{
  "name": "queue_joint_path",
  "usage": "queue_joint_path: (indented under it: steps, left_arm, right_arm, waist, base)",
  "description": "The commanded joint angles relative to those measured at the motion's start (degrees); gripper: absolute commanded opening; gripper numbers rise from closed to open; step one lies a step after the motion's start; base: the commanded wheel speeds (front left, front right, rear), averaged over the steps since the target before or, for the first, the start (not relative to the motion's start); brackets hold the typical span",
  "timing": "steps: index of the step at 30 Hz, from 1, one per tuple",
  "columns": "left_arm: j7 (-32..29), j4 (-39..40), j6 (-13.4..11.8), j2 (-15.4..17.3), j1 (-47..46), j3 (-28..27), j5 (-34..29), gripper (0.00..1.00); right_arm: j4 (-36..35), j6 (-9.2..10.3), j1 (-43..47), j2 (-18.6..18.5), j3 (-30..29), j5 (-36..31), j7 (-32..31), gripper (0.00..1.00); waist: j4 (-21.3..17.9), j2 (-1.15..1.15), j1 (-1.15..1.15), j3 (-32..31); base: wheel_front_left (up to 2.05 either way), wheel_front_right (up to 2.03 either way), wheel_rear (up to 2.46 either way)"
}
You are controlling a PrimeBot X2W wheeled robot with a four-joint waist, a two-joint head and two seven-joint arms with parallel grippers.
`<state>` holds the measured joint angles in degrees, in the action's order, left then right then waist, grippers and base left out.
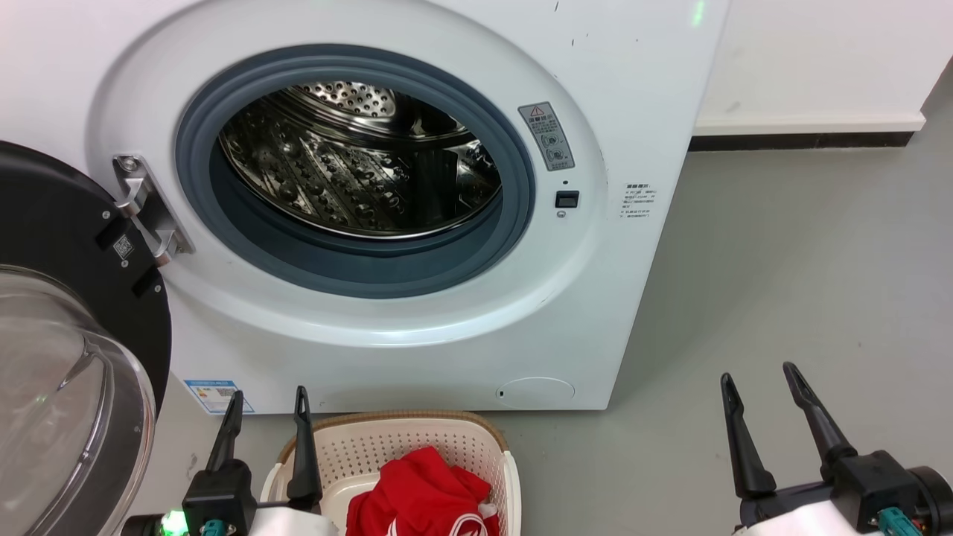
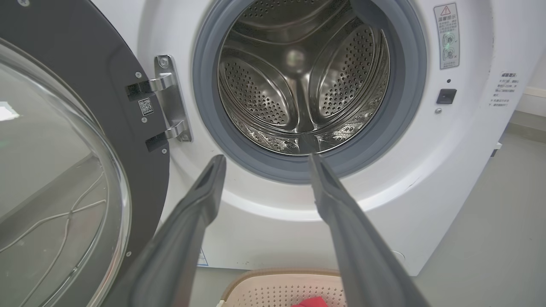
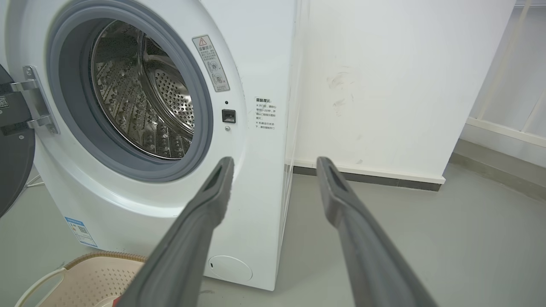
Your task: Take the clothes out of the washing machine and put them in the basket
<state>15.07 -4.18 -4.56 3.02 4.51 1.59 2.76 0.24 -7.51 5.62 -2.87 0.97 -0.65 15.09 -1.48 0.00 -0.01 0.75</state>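
The clothes (image 1: 421, 495), a bright red bundle with a little white trim, lie in the basket (image 1: 402, 418), heaped toward its right half, at 6 o'clock in the head view. The basket sits on the floor (image 1: 782, 283) just in front of the washing machine (image 1: 595, 298), at 6 o'clock from the porthole. The drum (image 1: 357, 171) shows bare perforated steel in all three views. No red fabric is seen in it, though from the head camera its near lower edge is partly hidden behind the grey rubber rim (image 1: 372, 272).

Judging by this, the unloading looks finished or very nearly so. The next move, if any, calls for a check of that low front edge of the drum. A reach inside would go toward 12 o'clock from the left gripper, up and through the porthole.

The left gripper (image 1: 269, 393) hangs at 7 o'clock by the basket's left edge, its fingers spread and grasping nothing. The right gripper (image 1: 758, 372) is at 4 o'clock above bare floor, likewise released and empty, well apart from the basket.

The glass door (image 1: 45, 372) stands swung wide at 9 o'clock on its metal hinge (image 1: 145, 212), near the left arm. I judge it the one obstacle, since a sweep to the left could strike it. A white wall (image 1: 819, 59) closes the scene at 2 o'clock.
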Motion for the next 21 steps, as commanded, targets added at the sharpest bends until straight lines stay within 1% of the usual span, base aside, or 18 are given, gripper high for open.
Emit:
queue_joint_path:
  steps: [1,21]
  left_arm:
    - [0.15,0.09,-0.15,-0.1,0.79,-0.21,-0.12,1.0]
    - [0.15,-0.47,-0.41,-0.16,2.74,-0.63,0.13,1.0]
  right_arm:
    - [0.23,0.04,0.88,-0.01,0.02,0.24,0.11,1.0]
    - [0.54,0.04,2.01,-0.01,-0.22,1.12,0.11,1.0]
  waist:
    - [-0.1,0.0,0.01,-0.48]
    - [-0.89,0.0,0.01,-2.55]
  base:
    - [0.0,0.0,0.0]
    - [0.0,0.0,0.0]
